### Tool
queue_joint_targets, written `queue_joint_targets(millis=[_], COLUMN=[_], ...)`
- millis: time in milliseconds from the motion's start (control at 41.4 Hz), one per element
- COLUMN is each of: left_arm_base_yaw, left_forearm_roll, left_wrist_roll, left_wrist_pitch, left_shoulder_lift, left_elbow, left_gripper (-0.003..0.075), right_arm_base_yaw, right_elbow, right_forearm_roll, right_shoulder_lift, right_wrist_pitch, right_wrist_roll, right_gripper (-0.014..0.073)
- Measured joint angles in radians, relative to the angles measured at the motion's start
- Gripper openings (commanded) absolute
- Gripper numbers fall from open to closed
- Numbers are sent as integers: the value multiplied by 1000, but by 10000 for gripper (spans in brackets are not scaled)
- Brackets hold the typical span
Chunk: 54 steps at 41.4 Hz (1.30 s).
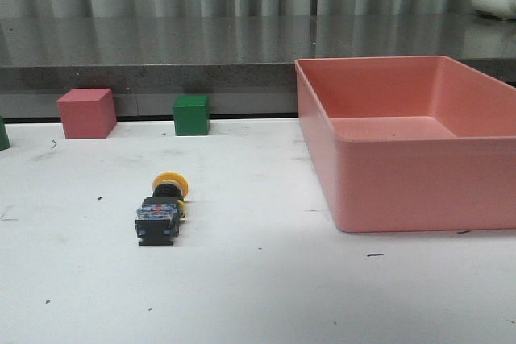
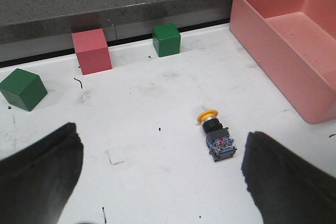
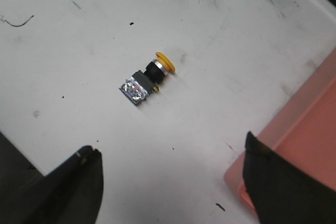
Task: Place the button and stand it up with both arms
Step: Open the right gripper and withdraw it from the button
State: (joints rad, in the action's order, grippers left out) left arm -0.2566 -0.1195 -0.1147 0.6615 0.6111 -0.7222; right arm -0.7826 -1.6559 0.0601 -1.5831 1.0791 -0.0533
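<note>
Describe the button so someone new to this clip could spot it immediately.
Start at the big pink bin on the white table's right side, then look left to the open middle. The button lies there on its side, alone: a yellow round cap on a dark blocky base, unlike the plain cubes behind it.

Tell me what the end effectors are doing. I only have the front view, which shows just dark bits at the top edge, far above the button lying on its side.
Observer: The left end effector is open, fingers spread wide, holding nothing.
Operator: And the right one?
Observer: The right end effector is open and empty too, clear of the button.
Operator: What is that green sliver at my left edge?
Observer: A second green cube, standing apart from the pink cube.
</note>
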Motion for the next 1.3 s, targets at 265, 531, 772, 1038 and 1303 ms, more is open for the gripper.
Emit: queue_joint_targets(millis=[265, 531, 772, 1038, 1303], left_arm_base_yaw=[0, 0, 0, 0, 0], left_forearm_roll=[0, 0, 0, 0, 0], left_wrist_roll=[0, 0, 0, 0, 0], left_wrist_pitch=[0, 0, 0, -2, -48], left_shoulder_lift=[0, 0, 0, 0, 0], left_elbow=[0, 0, 0, 0, 0], left_gripper=[599, 599, 599, 599, 599], right_arm_base_yaw=[0, 0, 0, 0, 0], right_elbow=[291, 500, 669, 812, 874], right_forearm_roll=[0, -2, -2, -2, -2], right_shoulder_lift=[302, 528, 716, 930, 1053], right_wrist_pitch=[-71, -104, -121, -131, -135], right_wrist_roll=[38, 41, 41, 41, 41], right_gripper=[570, 570, 570, 570, 570])
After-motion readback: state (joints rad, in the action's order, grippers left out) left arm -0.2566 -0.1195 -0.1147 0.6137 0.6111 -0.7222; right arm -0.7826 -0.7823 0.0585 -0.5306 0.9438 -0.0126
